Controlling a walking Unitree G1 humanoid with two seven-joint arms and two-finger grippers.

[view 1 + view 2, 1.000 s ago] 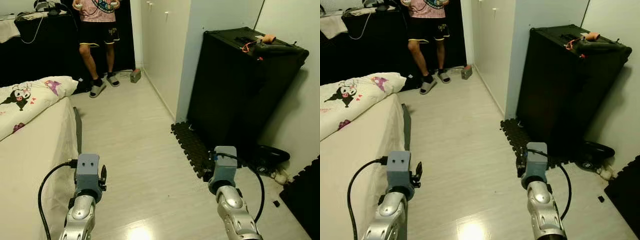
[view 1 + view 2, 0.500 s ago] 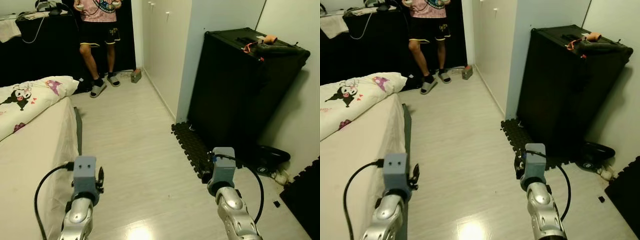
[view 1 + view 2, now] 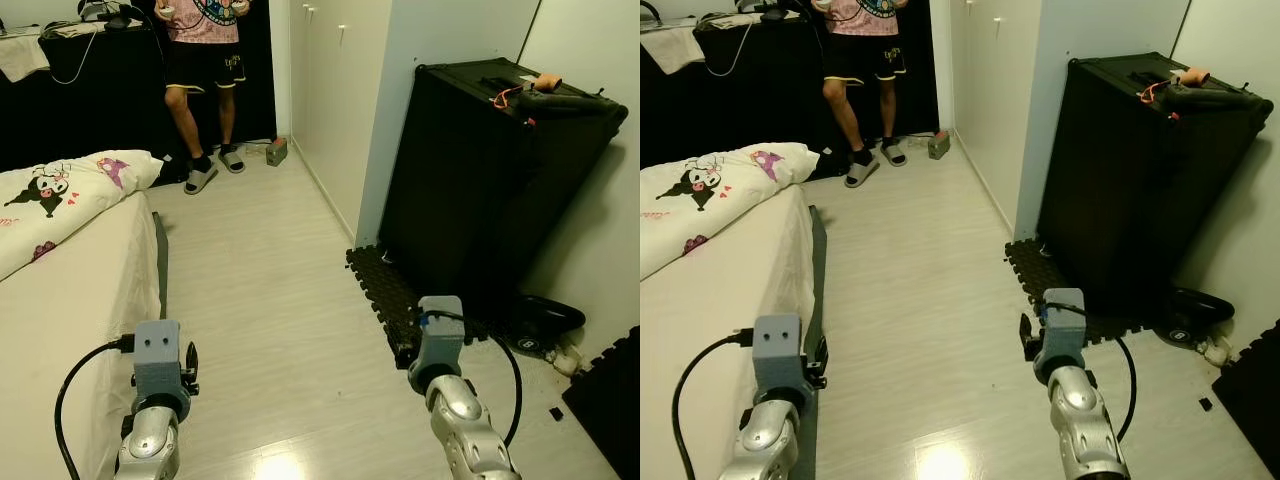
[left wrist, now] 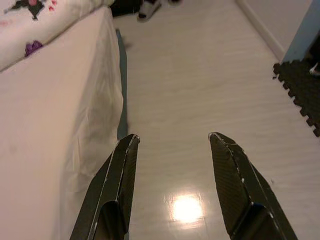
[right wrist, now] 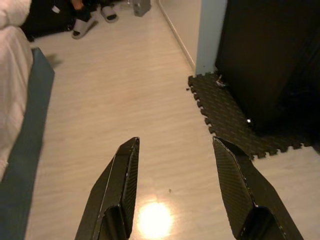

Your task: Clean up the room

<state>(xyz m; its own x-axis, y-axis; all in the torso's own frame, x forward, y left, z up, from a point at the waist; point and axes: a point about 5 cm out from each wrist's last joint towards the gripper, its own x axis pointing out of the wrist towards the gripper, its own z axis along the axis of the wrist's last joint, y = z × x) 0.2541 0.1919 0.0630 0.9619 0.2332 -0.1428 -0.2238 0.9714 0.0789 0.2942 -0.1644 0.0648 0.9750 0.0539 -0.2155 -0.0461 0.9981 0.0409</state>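
Observation:
My left gripper (image 4: 173, 137) is open and holds nothing; it hovers over pale wood floor right beside the bed's edge (image 4: 75, 115). My right gripper (image 5: 175, 141) is open as well, over bare floor near a black foam mat (image 5: 225, 115). Both silver arms, left (image 3: 157, 370) and right (image 3: 438, 345), reach forward low in the eye views. A small grey box (image 3: 277, 152) lies on the floor by the white wall at the far end. A white cover with a cartoon print (image 3: 60, 190) lies on the bed.
A person (image 3: 200, 60) in slippers stands at the far end by a dark desk. A tall black cabinet (image 3: 490, 170) with loose items on top (image 3: 545, 92) stands to the right. A black object (image 3: 548, 315) and small bits lie on the floor beside it.
The camera has shifted slightly. Both arms sit a little lower in the picture, and the left one has drifted toward the bed.

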